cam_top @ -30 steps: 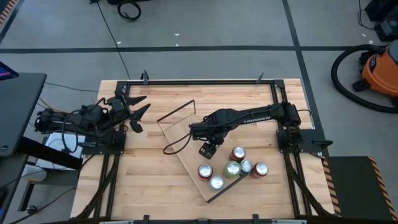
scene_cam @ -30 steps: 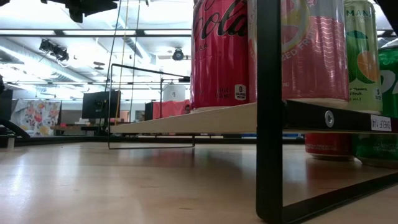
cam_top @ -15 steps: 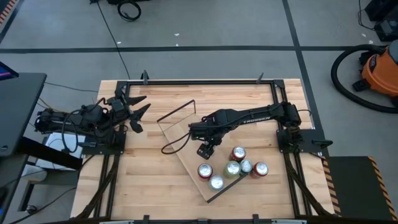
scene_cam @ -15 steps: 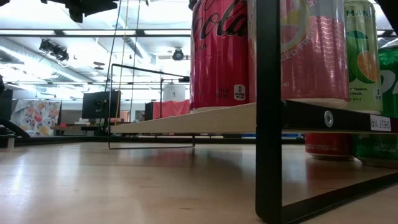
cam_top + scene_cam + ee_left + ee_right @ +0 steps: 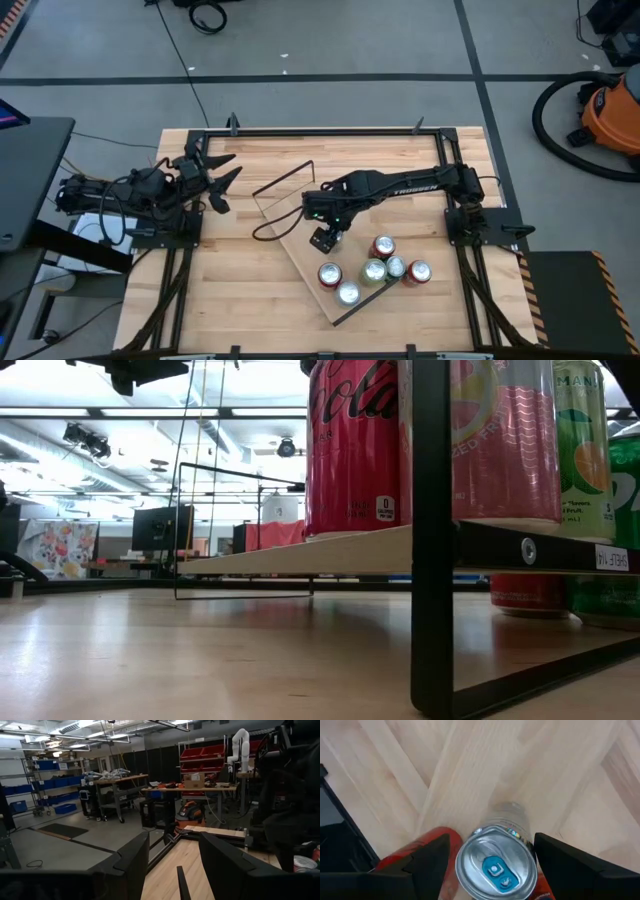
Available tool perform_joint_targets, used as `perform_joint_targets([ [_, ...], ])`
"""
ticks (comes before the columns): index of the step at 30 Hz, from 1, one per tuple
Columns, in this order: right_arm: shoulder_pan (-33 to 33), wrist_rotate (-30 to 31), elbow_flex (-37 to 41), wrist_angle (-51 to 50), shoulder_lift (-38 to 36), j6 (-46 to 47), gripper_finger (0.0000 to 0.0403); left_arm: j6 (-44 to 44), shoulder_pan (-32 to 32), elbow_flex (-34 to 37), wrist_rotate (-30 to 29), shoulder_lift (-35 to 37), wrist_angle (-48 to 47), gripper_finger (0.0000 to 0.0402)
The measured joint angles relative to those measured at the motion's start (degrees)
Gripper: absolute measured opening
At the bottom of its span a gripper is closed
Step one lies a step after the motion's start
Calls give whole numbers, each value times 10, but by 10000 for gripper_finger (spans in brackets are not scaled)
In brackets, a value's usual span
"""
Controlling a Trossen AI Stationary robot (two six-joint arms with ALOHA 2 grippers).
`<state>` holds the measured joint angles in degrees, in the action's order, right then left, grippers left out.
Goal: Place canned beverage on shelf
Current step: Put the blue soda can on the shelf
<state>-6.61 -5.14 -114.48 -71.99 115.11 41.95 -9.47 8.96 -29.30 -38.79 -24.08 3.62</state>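
Your right gripper (image 5: 320,240) hangs centre frame in the high view, jaws parted and clear of the can (image 5: 495,865) below them, gripping nothing. Lift straight up so neither finger clips its rim. The can stands upright on the shelf (image 5: 300,235), long axis vertical, lid up. Left gripper (image 5: 215,180) waits open at left.

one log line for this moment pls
right gripper: over shelf, can right below it | left gripper: open, idle at table's left edge | task: ongoing
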Motion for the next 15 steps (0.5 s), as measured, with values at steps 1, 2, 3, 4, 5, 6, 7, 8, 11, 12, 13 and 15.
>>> perform_joint_targets([
  [1,0,3,0,-2,0,0,299,-1,0,0,0,0,0,183],
  [2,0,7,0,-7,0,1,299,-1,0,0,0,0,0,183],
  [3,0,9,0,-13,0,2,299,-1,0,0,0,0,0,183],
  [4,0,10,0,-18,0,3,299,-1,0,0,0,0,0,183],
  [5,0,10,0,-21,0,3,299,-1,0,0,0,0,0,183],
  [6,0,10,0,-23,0,2,299,-1,0,0,0,0,0,183],
  [7,0,9,0,-24,0,2,299,-1,0,0,0,0,0,183],
  [8,0,10,0,-24,0,3,299,-1,0,0,0,0,0,183],
  [11,-1,18,0,-27,0,17,299,-1,0,0,0,0,0,183],
  [12,-1,23,0,-28,0,22,298,-1,0,0,0,0,0,183],
  [13,-1,29,0,-29,0,30,296,-1,0,0,0,0,0,183],
  [15,-2,54,0,-28,0,48,291,-1,0,0,0,0,0,183],
])
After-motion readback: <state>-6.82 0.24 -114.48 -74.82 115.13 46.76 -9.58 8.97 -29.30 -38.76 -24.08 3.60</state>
